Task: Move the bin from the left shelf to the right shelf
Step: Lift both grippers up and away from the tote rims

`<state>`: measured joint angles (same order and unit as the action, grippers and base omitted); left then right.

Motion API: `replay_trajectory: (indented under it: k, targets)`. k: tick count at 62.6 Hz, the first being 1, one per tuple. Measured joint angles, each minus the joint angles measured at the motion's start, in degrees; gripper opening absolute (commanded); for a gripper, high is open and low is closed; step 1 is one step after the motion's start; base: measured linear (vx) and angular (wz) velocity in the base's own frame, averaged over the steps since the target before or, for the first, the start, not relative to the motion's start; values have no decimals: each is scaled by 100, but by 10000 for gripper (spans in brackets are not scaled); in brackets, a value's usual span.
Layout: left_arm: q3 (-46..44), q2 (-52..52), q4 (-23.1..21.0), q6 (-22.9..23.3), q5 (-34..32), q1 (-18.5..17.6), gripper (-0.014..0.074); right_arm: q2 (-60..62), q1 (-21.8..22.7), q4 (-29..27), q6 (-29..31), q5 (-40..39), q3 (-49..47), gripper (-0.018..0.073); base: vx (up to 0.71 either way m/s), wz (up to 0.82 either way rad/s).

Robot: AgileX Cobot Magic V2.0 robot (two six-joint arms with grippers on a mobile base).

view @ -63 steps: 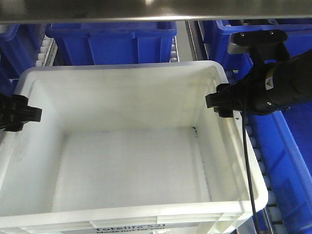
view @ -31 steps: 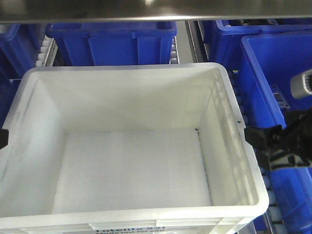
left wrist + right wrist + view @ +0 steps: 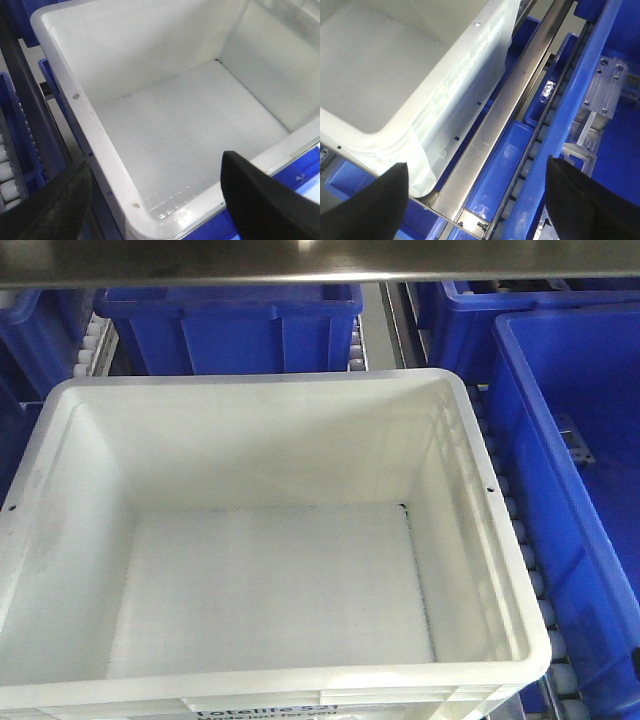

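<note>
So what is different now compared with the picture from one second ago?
Both grippers let go of the bin rim and pulled away, out of the front view. In the wrist views the left gripper and right gripper are open. The bin stayed where it was.

**Print on the bin's front wall**

At the bottom edge of the front view, the white bin (image 3: pixel 270 540) carries black print on its near outer wall. It is cropped: "Totelife" reads, and the line beneath seems to start "Made just for". Nothing else is legible.

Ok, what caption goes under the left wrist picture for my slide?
Open left gripper hovering over the near corner of the empty white bin, touching nothing.
</note>
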<state>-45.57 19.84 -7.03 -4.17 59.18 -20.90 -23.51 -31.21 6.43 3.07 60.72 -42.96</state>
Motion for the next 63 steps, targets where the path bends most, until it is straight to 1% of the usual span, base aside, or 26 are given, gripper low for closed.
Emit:
replay_trajectory:
  k: [6,12,20,31,38,43,49,57,63]
  targets:
    - [5,1,-2,-2,4,0,521,203,0,0,-78,126,0,539,0,0]
    - [5,1,-2,-2,4,0,521,270,0,12,-307,208,0,539,0,0]
    - [5,1,-2,-7,4,0,521,270,0,-6,-354,268,0,522,0,0]
    - [5,1,-2,-7,4,0,521,270,0,-118,-307,319,0,463,0,0]
    - [5,1,-2,-7,25,0,513,270,0,-213,-307,321,0,402,0,0]
    - [5,1,-2,-7,63,0,487,270,0,-240,-307,326,0,348,0,0]
    - [5,1,-2,-7,102,0,430,270,0,-240,-307,326,0,265,0,0]
    - [5,1,-2,-7,109,0,332,270,0,-240,-307,339,0,158,0,0]
    - [5,1,-2,-7,116,0,251,270,0,-240,-307,356,0,93,0,0]
